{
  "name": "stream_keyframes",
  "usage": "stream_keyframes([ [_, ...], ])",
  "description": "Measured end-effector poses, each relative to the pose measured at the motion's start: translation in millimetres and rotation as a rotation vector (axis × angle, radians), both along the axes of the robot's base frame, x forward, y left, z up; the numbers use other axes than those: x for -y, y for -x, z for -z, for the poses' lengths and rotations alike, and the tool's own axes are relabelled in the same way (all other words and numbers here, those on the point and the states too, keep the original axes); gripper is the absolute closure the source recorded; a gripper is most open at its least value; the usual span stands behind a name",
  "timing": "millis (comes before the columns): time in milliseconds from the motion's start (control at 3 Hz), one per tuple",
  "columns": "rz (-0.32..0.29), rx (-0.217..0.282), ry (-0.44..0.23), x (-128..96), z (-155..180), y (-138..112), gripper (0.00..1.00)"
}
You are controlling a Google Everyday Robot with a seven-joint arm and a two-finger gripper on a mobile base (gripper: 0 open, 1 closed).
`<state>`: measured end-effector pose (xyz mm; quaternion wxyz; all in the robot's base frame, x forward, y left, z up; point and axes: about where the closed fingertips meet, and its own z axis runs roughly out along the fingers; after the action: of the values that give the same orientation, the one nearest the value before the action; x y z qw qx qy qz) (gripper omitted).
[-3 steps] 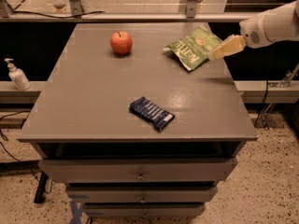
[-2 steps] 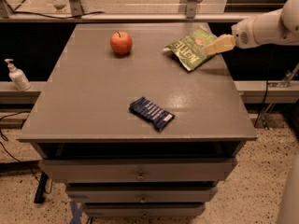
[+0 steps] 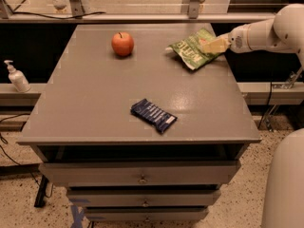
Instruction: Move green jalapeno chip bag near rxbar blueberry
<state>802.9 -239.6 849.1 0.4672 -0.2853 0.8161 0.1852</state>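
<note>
Green jalapeno chip bag (image 3: 192,53) sits far right on your bench (image 3: 95,99), well apart from the rxbar blueberry (image 3: 153,115) near the front. Your gripper (image 3: 213,45) is at the bag's right end, arm reaching in level from the right. Can't tell whether it's gripping.

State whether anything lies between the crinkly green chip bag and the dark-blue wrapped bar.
Nothing visible: bare grey tabletop separates green chip bag from dark-blue bar. Gripper at the bag's right edge; red apple sits aside.
</note>
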Motion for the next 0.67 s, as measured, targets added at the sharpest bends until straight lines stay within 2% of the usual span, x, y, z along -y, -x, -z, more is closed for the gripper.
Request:
stream_keyframes([
  [333, 0.014, -0.011, -0.019, 7, 6, 8, 0.64],
  [667, 0.004, 0.025, -0.024, 12, -16, 35, 0.89],
])
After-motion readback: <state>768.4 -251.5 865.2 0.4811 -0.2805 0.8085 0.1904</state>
